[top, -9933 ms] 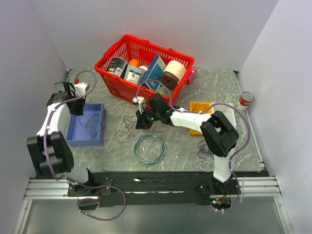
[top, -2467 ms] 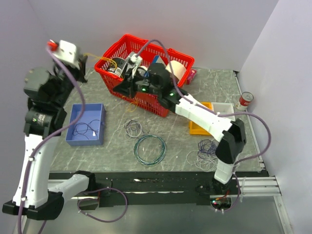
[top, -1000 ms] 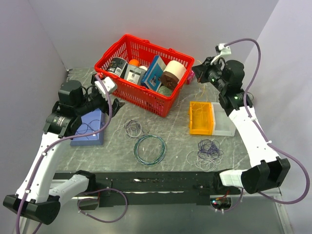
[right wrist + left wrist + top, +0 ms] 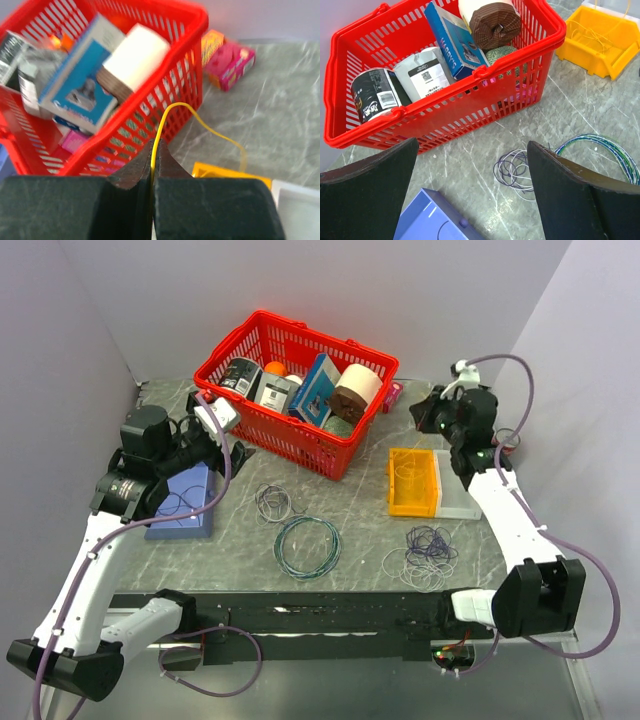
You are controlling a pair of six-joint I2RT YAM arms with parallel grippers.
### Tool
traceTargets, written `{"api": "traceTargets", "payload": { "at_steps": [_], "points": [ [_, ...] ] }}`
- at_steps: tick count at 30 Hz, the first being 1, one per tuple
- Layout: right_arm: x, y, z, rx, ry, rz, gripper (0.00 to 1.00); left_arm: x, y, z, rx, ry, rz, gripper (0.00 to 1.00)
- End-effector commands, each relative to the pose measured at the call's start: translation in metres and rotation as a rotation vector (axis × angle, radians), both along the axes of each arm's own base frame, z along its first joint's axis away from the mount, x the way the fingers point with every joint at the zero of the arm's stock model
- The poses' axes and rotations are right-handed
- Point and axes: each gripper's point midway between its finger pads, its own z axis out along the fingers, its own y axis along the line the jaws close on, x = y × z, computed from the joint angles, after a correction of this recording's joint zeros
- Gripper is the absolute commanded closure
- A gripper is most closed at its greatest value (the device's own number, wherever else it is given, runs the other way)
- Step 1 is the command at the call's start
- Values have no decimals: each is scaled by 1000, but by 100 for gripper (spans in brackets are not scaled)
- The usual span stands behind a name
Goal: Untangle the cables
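Note:
My right gripper (image 4: 155, 150) is shut on a thin yellow cable (image 4: 200, 122) that arcs up from the jaws and down toward the yellow bin (image 4: 225, 172). From above, that gripper (image 4: 426, 412) hangs just behind the yellow bin (image 4: 412, 482). A small purple and white cable tangle (image 4: 274, 503) lies mid-table, the same cable tangle (image 4: 512, 169) showing between my left fingers. A larger purple, white and yellowish cable tangle (image 4: 425, 555) lies front right. My left gripper (image 4: 236, 453) is wide open and empty above the blue tray's (image 4: 185, 502) far corner.
A red basket (image 4: 262, 322) full of groceries stands at the back. A neat teal-green cable ring (image 4: 307, 546) lies near the front. A clear bin (image 4: 462, 498) adjoins the yellow one. A pink box (image 4: 231, 62) and a can (image 4: 506, 440) sit at the right.
The right arm has moved up and right, bringing the held yellow cable closer to the yellow bin. The left arm has also moved up and right.

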Motion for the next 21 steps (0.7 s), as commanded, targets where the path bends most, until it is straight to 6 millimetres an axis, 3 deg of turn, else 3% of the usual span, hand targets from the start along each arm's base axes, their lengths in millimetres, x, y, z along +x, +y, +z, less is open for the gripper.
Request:
{"api": "traceTargets", "payload": {
  "at_steps": [1,9,16,21],
  "points": [
    [0,2,-38,28,82,-7,100,0,1,15,-16,-47,8,4],
    [-3,-5,-108,-13,267,-49,100,-3,7,5,-43,-31,52,4],
    [-11,-2,-173,30,460,-69,100,-4,25,-34,-73,28,165,4],
    [-10,-3,-204,41,561,-95,100,-7,35,-45,-99,32,206,4]
  ]
}}
